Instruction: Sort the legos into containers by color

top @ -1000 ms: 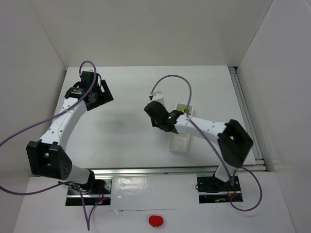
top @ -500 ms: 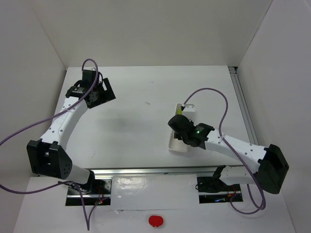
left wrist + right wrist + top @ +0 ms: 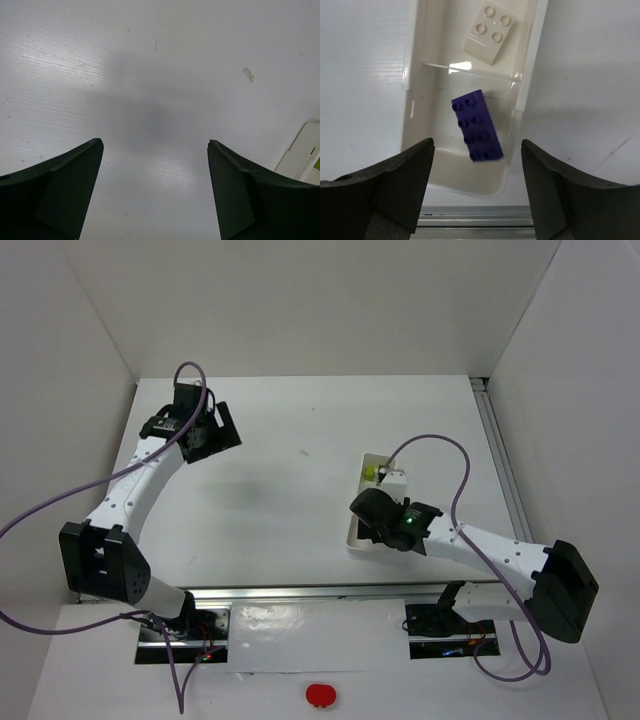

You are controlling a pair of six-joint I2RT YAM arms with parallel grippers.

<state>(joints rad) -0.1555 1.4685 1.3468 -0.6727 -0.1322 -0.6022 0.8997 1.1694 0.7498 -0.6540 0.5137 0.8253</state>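
You see a long white tray (image 3: 415,107) with raised walls and dividers. In its nearest compartment a dark purple brick (image 3: 476,132), two studs by four, faces studs up and lies askew to the walls. The next compartment holds a cream brick (image 3: 489,33) with four studs. Something lime green (image 3: 370,471) lies at the far end.

You have two arms of one build. The left arm (image 3: 135,490) and the right arm (image 3: 495,552) each pair slim white links with chunky black housings at the joints. A thin purple cable (image 3: 432,437) runs along each arm. On the right wrist housing you see a small green light (image 3: 408,521). The fingers (image 3: 60,190) are matte, dark wedges with bevelled inner faces.
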